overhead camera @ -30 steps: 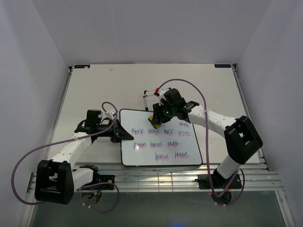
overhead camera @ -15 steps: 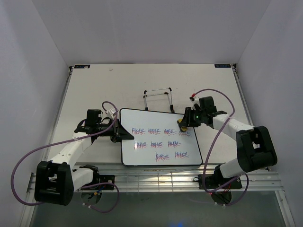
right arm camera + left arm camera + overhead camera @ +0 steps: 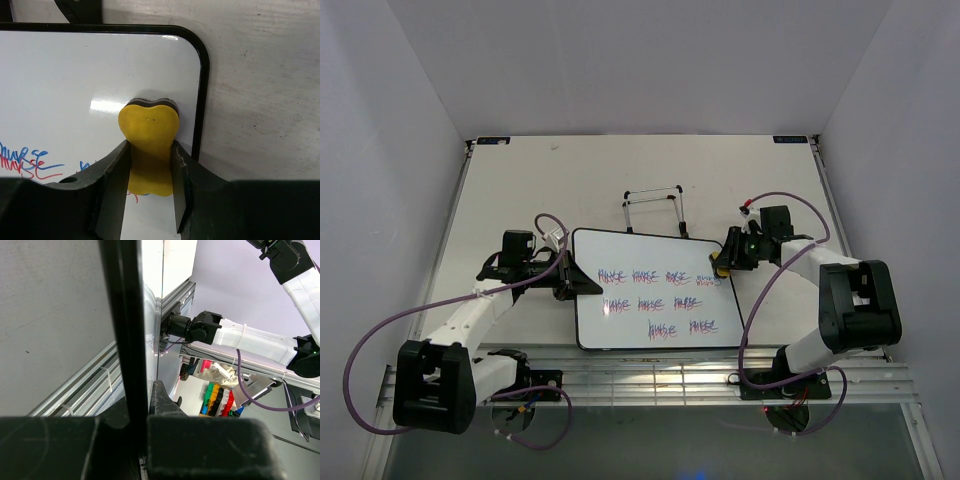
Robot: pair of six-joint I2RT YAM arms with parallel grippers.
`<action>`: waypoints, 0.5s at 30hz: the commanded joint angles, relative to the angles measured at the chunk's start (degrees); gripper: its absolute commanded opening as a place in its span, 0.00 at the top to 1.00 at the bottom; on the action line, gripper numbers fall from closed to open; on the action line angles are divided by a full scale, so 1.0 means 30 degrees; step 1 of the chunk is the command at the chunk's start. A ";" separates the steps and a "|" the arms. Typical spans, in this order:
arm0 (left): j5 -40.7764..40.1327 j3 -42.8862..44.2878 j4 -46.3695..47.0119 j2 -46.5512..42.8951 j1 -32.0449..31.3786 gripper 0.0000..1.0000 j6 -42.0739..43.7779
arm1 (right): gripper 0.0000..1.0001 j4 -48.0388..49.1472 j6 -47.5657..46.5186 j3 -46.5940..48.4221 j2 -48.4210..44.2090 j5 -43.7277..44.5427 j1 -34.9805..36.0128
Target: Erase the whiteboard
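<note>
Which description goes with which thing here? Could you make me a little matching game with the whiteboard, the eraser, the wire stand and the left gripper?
Things:
1. whiteboard
2. eraser
3. wire stand
4. left gripper

Descriptions:
A. yellow, pinched in the right gripper
B. lying just beyond the board's far edge
C. shut on the board's left edge
D. covered with rows of red and blue scribbles

Pairs: 1-D, 2-A, 3-B, 4-C

The white table (image 3: 620, 180) spreads out ahead of me, speckled and scuffed up close. Plain white walls (image 3: 390, 90) close it in on three sides, and aluminium rails (image 3: 650, 375) run along its near edge. A yellow eraser (image 3: 148, 135), dark-padded underneath, sits right of the table's middle. Past the edge, my left camera catches brightly coloured items (image 3: 216, 401) that I cannot identify.
</note>
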 commanded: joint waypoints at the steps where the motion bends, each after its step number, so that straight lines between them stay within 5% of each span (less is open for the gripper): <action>1: -0.4422 0.0359 0.0243 0.0218 -0.0018 1.00 0.1921 | 0.83 -0.1566 -0.0408 -0.0327 0.0314 0.0213 0.0615; 11: -0.4009 0.0213 0.0536 0.0454 -0.0018 1.00 0.1921 | 0.83 0.0222 0.2345 0.2746 0.0837 -0.0115 0.9191; 15: -0.4127 0.0213 0.0536 0.0337 -0.0047 1.00 0.1862 | 0.83 -0.0417 0.2290 0.4185 0.1453 0.0937 1.0432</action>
